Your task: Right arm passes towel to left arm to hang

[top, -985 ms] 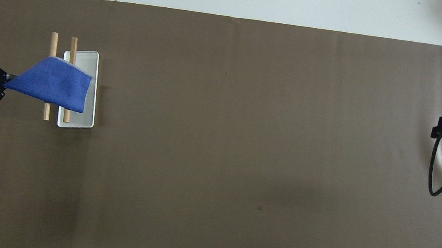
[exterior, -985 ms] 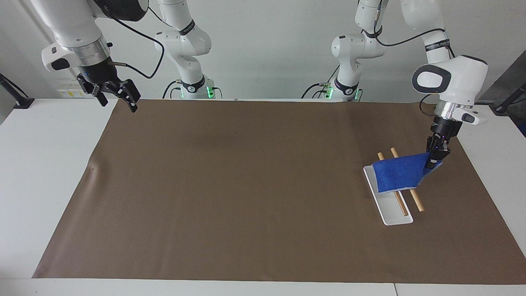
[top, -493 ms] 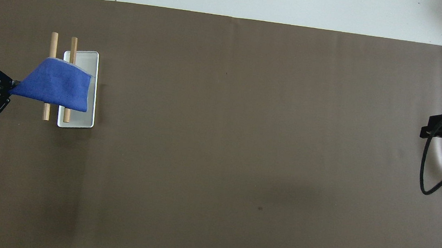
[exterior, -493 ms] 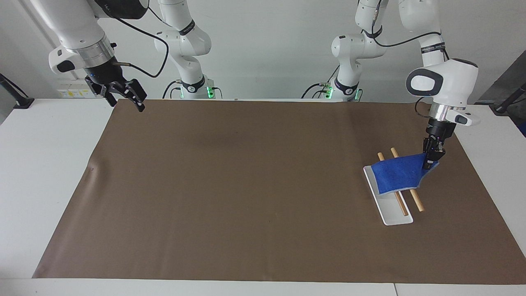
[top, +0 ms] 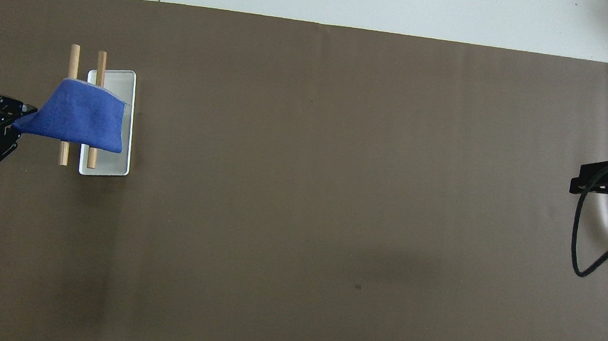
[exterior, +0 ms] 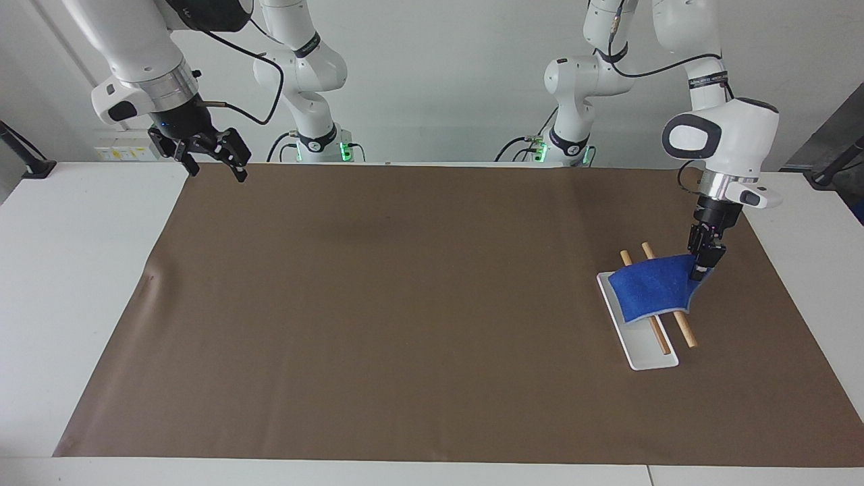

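1. Two wooden rods [exterior: 685,334] [top: 74,56] lie side by side above a white base [exterior: 651,358] [top: 112,164]. Seen from overhead, the rack sits at about nine o'clock on the brown mat [exterior: 405,304] [top: 335,196], toward the left arm's end of the table [exterior: 67,270].
2. The towel [exterior: 651,290] [top: 83,122] is draped across both rods, and its three o'clock edge in the overhead view reaches over the base.
3. One corner of the towel, at its nine o'clock in that view, is drawn out past the outer rod and raised off the mat.
4. The left gripper [exterior: 700,270] [top: 20,121] points down at that raised corner and touches it. Whether it grips the cloth or has let go, I cannot tell.
5. The right gripper [exterior: 216,165] [top: 598,190] hangs in the air with its fingers spread and nothing between them. It is at three o'clock in the overhead view, over the mat's edge at the right arm's end, and it waits there.
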`<state>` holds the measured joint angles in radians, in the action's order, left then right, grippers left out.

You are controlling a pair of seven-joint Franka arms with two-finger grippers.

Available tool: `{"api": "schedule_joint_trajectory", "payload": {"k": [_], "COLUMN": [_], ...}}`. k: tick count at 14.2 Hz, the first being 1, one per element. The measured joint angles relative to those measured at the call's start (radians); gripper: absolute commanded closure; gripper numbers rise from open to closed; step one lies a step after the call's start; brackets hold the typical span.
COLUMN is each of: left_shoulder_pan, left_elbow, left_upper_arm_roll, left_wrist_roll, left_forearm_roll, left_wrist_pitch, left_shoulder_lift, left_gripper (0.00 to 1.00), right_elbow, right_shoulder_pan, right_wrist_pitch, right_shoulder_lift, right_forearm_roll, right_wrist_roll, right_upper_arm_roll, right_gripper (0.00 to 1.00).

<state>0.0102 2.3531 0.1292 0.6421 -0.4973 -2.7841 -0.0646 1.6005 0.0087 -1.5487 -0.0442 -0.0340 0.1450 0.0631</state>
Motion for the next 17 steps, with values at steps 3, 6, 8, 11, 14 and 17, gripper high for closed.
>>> {"api": "schedule_joint_trajectory", "payload": {"k": [3, 6, 8, 11, 14, 17], "left_shoulder_pan": [0.000, 0.000, 0.000, 0.002, 0.003, 0.004], "left_elbow": [0.000, -0.002, -0.013, -0.089, -0.215, -0.328], "left_upper_arm_roll": [0.000, 0.000, -0.001, -0.002, -0.004, -0.010], "left_wrist_roll": [0.000, 0.000, 0.000, -0.007, -0.002, -0.054], "left_forearm_roll": [0.000, 0.001, 0.001, 0.153, 0.365, 0.414], "left_wrist_pitch": [-0.001, -0.002, 0.012, 0.156, 0.369, 0.532], "left_shoulder_lift": [0.000, 0.000, 0.000, 0.003, 0.022, 0.056], "left_gripper": [0.00, 0.00, 0.00, 0.00, 0.00, 0.01], "right_elbow": [0.001, 0.002, 0.004, 0.005, 0.006, 0.007], "right_shoulder_pan": [0.000, 0.002, 0.004, 0.006, 0.008, 0.008], "right_wrist_pitch": [0.000, 0.000, 0.000, 0.000, 0.000, 0.000], "right_shoulder_lift": [0.000, 0.000, 0.000, -0.002, -0.003, -0.003], "right_forearm_roll": [0.001, 0.026, 0.037, 0.039, 0.040, 0.040], "right_wrist_roll": [0.000, -0.002, -0.002, -0.002, -0.002, -0.002], "right_upper_arm_roll": [0.000, -0.002, -0.004, -0.005, -0.005, -0.005], "right_gripper": [0.00, 0.00, 0.00, 0.00, 0.00, 0.00]}}
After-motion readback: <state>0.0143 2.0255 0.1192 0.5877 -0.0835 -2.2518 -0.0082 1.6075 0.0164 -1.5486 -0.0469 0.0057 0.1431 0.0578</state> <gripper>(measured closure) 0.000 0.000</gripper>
